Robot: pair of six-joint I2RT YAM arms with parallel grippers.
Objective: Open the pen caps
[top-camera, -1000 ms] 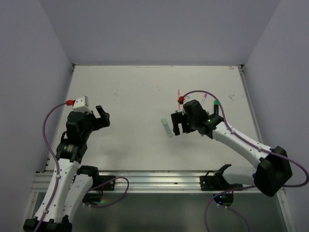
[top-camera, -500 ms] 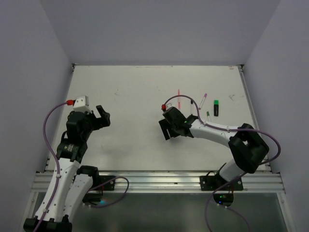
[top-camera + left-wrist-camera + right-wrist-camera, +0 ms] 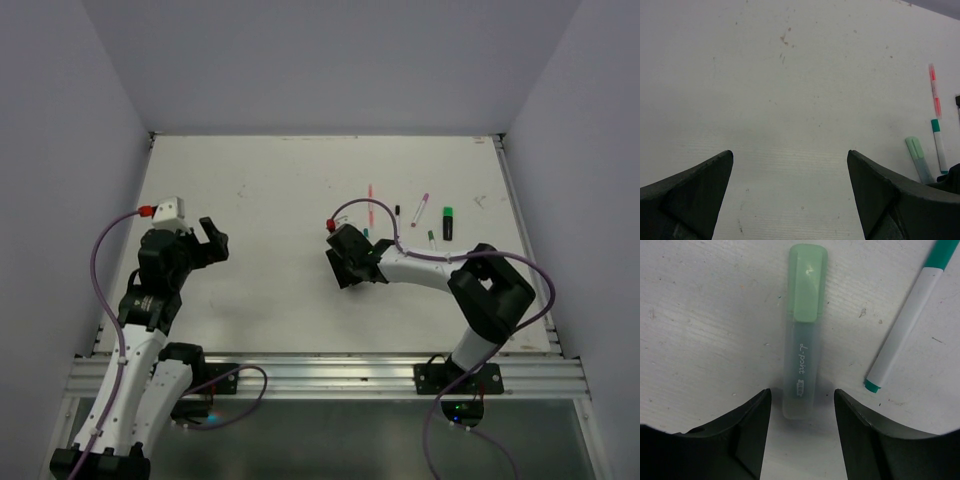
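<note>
Early stage, going by the caps: none visibly off. Centre: stubby pale green plastic cap (image 3: 808, 282) seated on translucent pale green highlighter body (image 3: 800, 355), flat on white table (image 3: 700, 315). Just beside, to the right: thin white pen barrel (image 3: 905, 325) with teal ends, cap state unclear. Further right: scattered thin pens (image 3: 420, 208), too small to judge, and chunky black highlighter body (image 3: 448, 228), bright green cap (image 3: 448, 211) seemingly on. Probably everything left to do.

Poses: left gripper (image 3: 790, 152) raised over table's left side, spread wide, gripping nothing. Right gripper (image 3: 802, 392) low at centre, arm reaching leftward, fingers parted either side of highlighter's tail end, not clamped.
</note>
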